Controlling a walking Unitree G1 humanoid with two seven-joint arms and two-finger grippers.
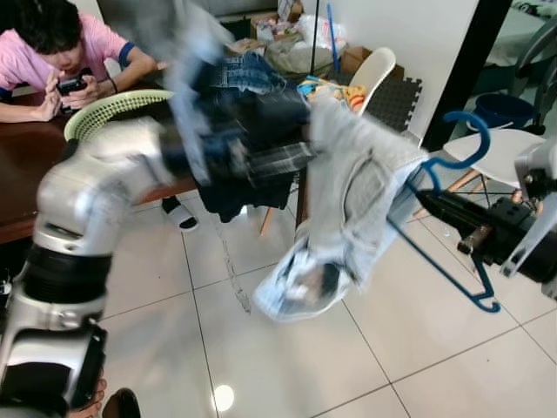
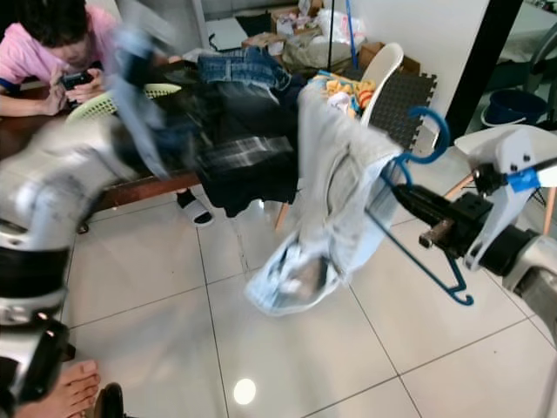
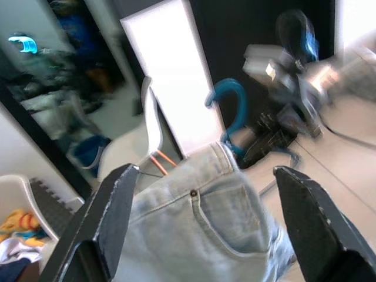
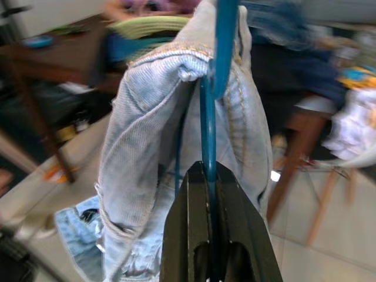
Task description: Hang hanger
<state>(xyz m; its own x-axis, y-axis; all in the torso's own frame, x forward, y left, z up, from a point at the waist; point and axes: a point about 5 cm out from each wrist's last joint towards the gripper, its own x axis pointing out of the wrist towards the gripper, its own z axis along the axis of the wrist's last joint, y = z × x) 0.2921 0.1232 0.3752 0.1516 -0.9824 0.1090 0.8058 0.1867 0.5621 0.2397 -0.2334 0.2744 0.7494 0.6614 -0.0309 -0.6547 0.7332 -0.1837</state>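
Note:
A blue plastic hanger (image 1: 466, 144) carries a pair of light-blue jeans (image 1: 348, 200) draped over it, held in the air above the tiled floor. My right gripper (image 1: 426, 202) is shut on the hanger's frame just below the hook; the right wrist view shows the blue bar (image 4: 220, 47) clamped between the fingers (image 4: 188, 235), with the jeans (image 4: 147, 135) hanging around it. My left arm is raised and blurred, reaching toward the jeans from the left. In its wrist view the left gripper (image 3: 204, 173) is open, its fingers on either side of the jeans' waistband (image 3: 200, 217).
A person in a pink shirt (image 1: 52, 43) sits at a brown table (image 1: 26, 157) beside a green basket (image 1: 113, 109). Dark clothes (image 1: 252, 113) hang heaped behind the jeans. A white chair (image 1: 374, 70) and a white stool (image 1: 500, 148) stand to the right. A bare foot (image 2: 74, 387) shows at lower left.

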